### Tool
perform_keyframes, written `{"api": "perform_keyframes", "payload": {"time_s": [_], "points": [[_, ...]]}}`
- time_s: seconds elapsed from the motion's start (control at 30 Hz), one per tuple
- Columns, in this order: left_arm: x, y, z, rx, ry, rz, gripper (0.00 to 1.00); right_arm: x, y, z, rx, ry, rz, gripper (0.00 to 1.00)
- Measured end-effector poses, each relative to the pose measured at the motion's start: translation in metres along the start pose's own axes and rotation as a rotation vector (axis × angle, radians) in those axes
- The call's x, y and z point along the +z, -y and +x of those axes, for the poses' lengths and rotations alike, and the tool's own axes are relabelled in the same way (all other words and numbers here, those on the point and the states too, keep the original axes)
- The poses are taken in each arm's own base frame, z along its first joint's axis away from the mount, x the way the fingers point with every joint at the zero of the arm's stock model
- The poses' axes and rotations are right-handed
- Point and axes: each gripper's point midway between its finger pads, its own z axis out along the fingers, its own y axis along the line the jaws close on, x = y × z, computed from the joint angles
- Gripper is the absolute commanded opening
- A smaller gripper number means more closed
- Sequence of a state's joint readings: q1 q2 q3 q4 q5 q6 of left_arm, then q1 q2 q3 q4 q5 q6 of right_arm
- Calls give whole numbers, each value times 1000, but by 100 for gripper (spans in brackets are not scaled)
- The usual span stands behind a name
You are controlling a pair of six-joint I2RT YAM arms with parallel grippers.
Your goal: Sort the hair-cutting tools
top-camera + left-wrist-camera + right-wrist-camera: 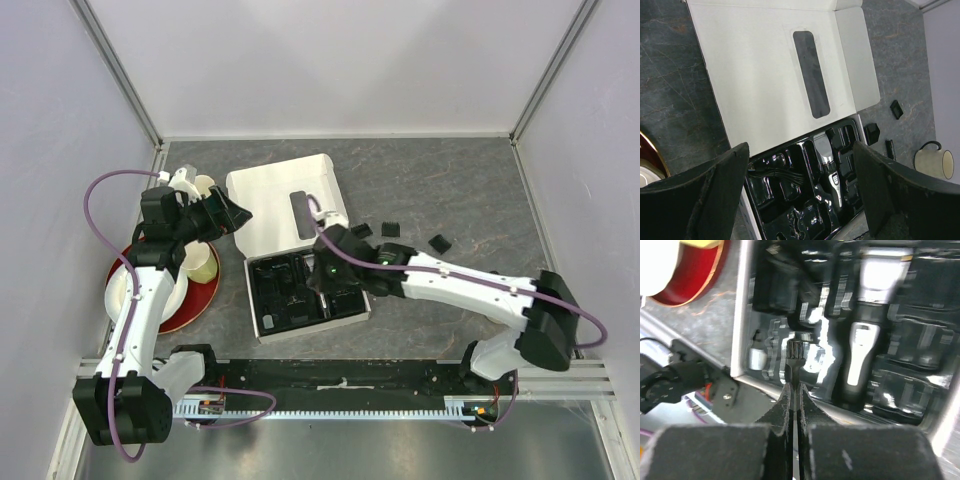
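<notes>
Clamped between the right gripper's (794, 390) fingers, the tiny brush (794, 351) hangs over the black tray (935, 360), seemingly awaiting placement in a slot, while the left gripper (800, 165) hovers with fingers apart.

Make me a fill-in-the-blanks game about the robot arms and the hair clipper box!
1. The right gripper pinches a tiny ____.
2. The clipper lies in the black ____ of the box.
3. The left gripper is ____ and holds nothing.
4. The plate left of the box is coloured ____.
Missing words: brush, tray, open, red.
</notes>
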State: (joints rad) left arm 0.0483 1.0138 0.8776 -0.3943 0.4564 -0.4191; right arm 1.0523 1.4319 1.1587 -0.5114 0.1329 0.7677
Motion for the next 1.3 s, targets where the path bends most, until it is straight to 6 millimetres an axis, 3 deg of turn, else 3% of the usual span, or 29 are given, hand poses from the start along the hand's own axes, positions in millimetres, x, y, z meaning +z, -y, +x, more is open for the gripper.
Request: {"api": "perform_keyframes", "payload": {"time_s": [0.1, 0.2, 0.47, 0.87, 1.3], "points": [[0, 0, 0, 0, 0, 0, 91, 20, -36, 13, -15, -30, -62, 0], [0, 0, 0, 0, 0, 0, 91, 39, -52, 30, -6, -64, -85, 0], [0, 0, 0, 1, 1, 1, 90, 75, -51, 59, 33, -133, -41, 0], [0, 1, 0, 1, 0, 3, 90, 88, -73, 67, 33, -136, -66, 0], [-1, 3, 1, 1, -6, 17, 90, 101, -62, 73, 11, -124, -9, 0]]}}
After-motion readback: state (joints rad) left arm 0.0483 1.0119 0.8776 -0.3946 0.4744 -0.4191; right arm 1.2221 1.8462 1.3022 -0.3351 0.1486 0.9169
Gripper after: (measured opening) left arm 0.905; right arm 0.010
